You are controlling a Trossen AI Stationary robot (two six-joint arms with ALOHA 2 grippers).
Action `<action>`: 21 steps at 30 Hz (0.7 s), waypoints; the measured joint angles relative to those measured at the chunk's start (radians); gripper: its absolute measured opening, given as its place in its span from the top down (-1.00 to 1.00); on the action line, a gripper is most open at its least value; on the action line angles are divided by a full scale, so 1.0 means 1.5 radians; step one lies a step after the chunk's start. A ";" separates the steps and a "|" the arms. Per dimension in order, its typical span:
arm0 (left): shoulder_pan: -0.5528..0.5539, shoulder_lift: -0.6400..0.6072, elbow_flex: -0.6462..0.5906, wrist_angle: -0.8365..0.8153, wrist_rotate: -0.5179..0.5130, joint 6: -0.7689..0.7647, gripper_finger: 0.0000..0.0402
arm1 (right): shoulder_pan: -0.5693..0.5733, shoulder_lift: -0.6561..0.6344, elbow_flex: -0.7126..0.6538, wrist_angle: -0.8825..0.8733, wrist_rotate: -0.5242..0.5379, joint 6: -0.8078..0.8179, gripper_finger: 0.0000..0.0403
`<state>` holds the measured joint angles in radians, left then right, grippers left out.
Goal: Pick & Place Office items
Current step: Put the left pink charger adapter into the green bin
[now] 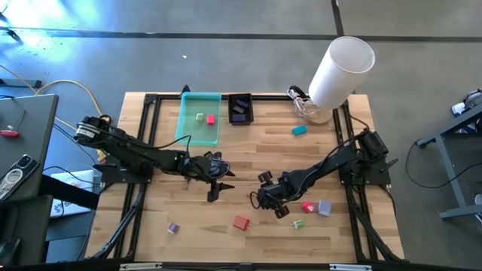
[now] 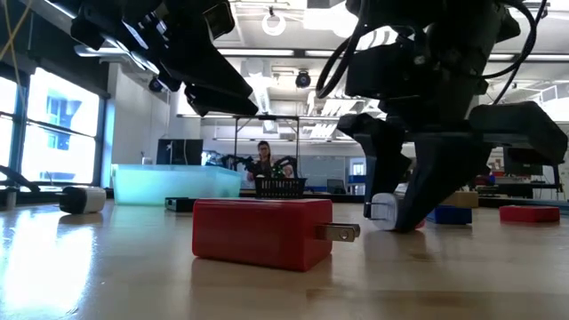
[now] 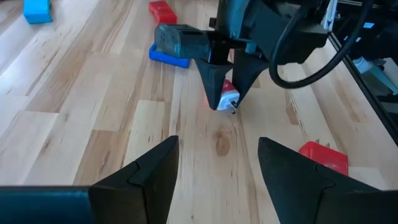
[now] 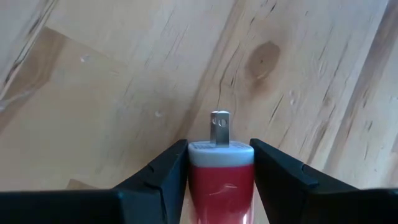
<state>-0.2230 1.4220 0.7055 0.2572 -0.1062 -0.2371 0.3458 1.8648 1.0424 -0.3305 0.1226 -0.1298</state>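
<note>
Right gripper [image 4: 221, 174], mid-counter toward the front edge, is clamped on a small red plastic plug block with a white end and metal prong [image 4: 221, 168], block pinned between both fingers at the wood.

Step in hand, by my reading: the pick. Next move calls for a lift, then carry to the teal rectangular tray [image 1: 188, 120] at the back edge.

Left gripper [image 3: 217, 168] waits nearby, partly open, holding nothing.
</note>
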 joint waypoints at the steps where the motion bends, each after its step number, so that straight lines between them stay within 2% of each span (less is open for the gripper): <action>1: 0.000 0.000 0.000 0.000 0.000 0.000 -0.06 | 0.000 0.000 0.000 0.000 0.000 0.002 0.19; 21: 0.000 0.000 -0.001 -0.002 0.000 -0.001 -0.06 | -0.001 0.002 -0.002 0.006 0.004 0.038 0.19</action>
<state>-0.2230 1.4225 0.7048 0.2540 -0.1059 -0.2388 0.3443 1.8675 1.0401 -0.3222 0.1287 -0.0723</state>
